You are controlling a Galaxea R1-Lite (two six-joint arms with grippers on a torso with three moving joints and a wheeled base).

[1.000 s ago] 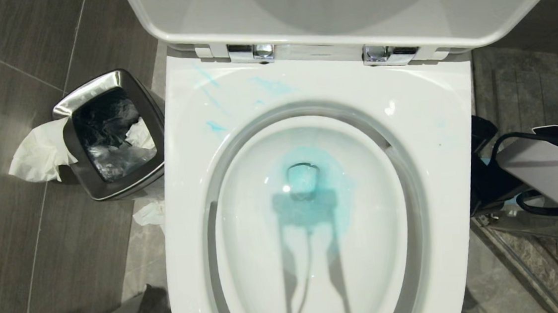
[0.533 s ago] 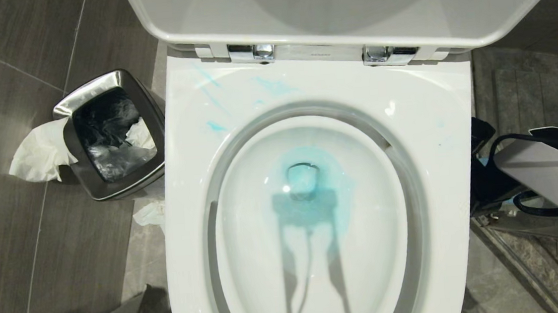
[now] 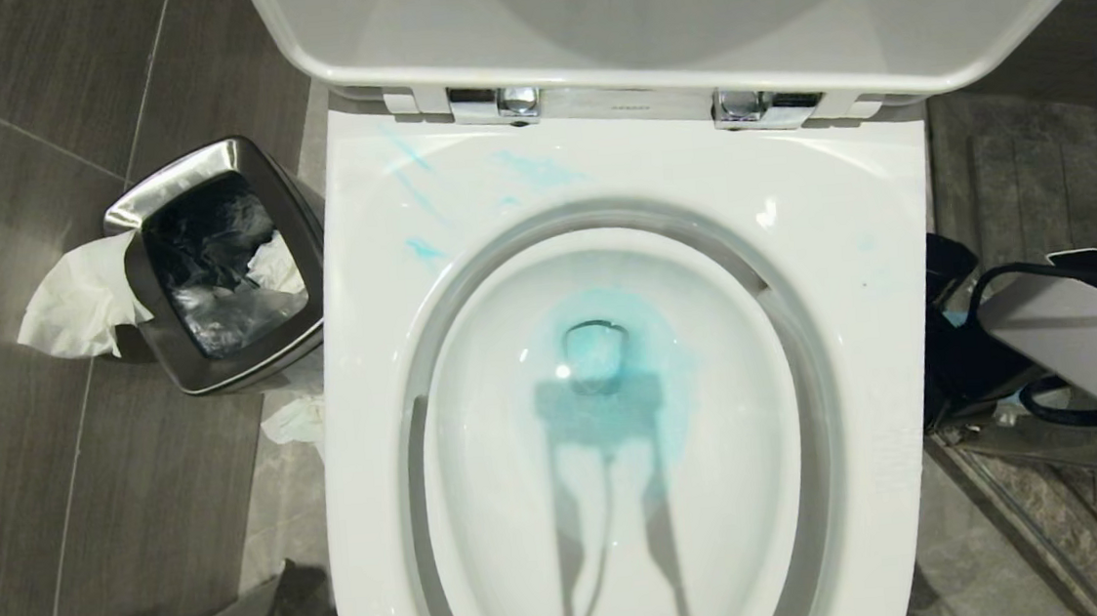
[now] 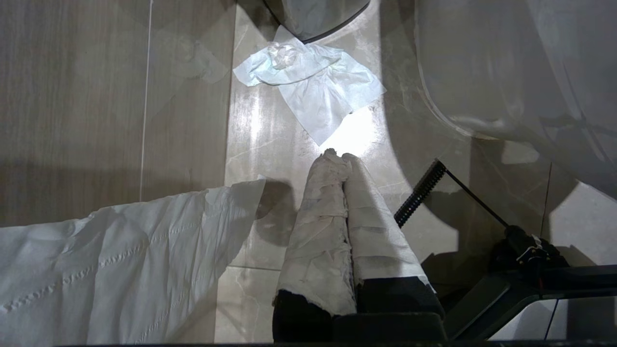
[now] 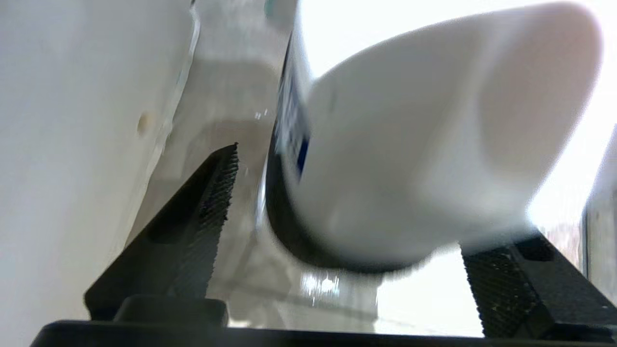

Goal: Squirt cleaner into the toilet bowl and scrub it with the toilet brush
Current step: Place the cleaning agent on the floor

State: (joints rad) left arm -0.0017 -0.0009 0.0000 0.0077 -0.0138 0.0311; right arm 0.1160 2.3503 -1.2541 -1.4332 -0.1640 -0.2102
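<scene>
The toilet bowl (image 3: 386,360) is glossy white, with its seat and lid (image 3: 683,23) raised. Turquoise cleaner (image 3: 601,353) tints the water around the drain, and thin smears of it mark the rim (image 3: 426,249). The toilet brush is out of view. My right arm (image 3: 1080,344) reaches down beside the bowl's right side. My right gripper (image 5: 349,197) is open, its jaws wide around a blurred white rounded object (image 5: 409,144) with a blue mark and a dark base; one finger (image 5: 202,226) stands clear of it. My left gripper (image 4: 337,155) is shut and empty above the floor, its fingers wrapped in white.
A small square steel bin (image 3: 212,266) stands left of the toilet with tissue (image 3: 78,306) hanging over its edge. More tissue (image 3: 293,421) lies on the tiles by the bowl's base. A crumpled tissue (image 4: 308,86) and a white sheet (image 4: 120,270) show near the left gripper.
</scene>
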